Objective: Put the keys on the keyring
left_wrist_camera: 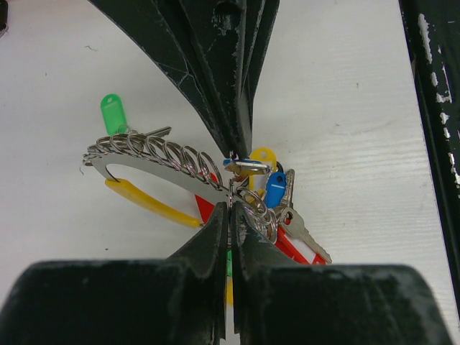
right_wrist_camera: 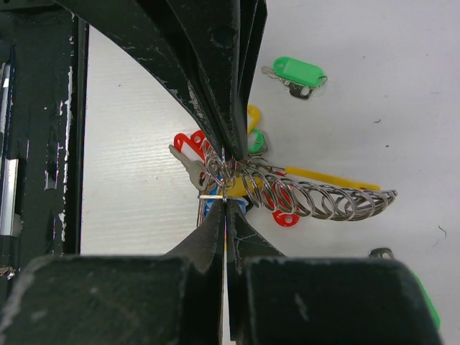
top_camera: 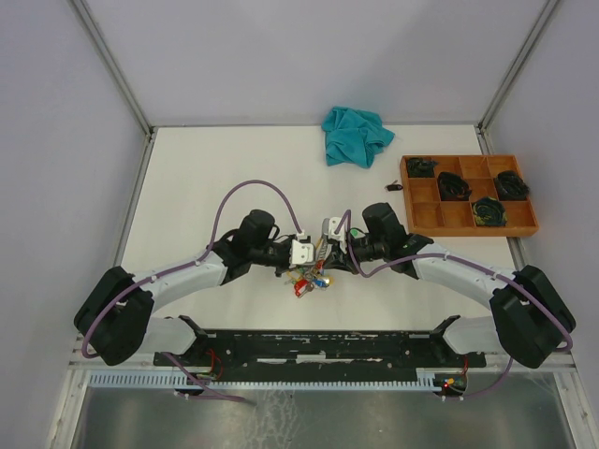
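White table (top_camera: 187,187), grey walls (top_camera: 281,56), teal cloth (top_camera: 356,136), tray (top_camera: 532,210); left tool (left_wrist_camera: 230,210) pinching keyring (left_wrist_camera: 165,175), right tool (right_wrist_camera: 224,205) clenched, contents unclear.

Centre: the left end effector (left_wrist_camera: 230,208) pinches the keyring (left_wrist_camera: 144,170) wire. The right end effector (right_wrist_camera: 224,205), closed, is close to it, tip to tip, but there is a small gap between them.
Below tips: the bunched keys (left_wrist_camera: 277,192) crowd the spot.
Stray: a green-tagged key (right_wrist_camera: 298,72) lies apart on the bench (top_camera: 215,168).
Far left: bare bench, open for passage.
Far edge: a teal cloth (top_camera: 356,136) heaped there.
Far right: a wooden tray (top_camera: 468,160), with a small dark object (top_camera: 394,186) just beside it.
Near edge: a black rail (top_camera: 318,344) spans between the arm bases.
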Controlling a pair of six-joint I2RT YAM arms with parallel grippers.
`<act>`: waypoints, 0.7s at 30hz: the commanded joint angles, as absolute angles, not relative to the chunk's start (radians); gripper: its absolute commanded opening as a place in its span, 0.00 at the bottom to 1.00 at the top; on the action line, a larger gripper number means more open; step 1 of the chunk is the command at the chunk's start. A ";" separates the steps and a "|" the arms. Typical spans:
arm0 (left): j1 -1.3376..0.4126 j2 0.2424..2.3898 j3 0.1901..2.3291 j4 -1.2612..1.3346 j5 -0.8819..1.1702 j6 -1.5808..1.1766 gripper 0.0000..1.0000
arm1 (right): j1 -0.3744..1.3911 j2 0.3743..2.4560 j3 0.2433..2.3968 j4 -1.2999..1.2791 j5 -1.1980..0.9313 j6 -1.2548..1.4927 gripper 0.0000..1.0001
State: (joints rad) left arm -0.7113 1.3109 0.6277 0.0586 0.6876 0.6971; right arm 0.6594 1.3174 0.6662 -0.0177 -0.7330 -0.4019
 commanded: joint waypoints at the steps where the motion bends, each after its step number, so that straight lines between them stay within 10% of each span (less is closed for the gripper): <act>1: -0.716 1.312 0.669 0.087 0.718 0.689 0.03 | 0.665 1.304 0.712 0.017 -0.750 -0.414 0.01; 21: -0.716 1.318 0.679 0.078 0.726 0.682 0.03 | 0.675 1.310 0.718 0.009 -0.733 -0.427 0.01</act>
State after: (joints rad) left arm -0.7113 1.3159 0.6315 0.0547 0.6914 0.6971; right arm 0.6678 1.3174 0.6712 -0.0174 -0.7242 -0.4141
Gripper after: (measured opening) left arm 0.046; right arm 0.009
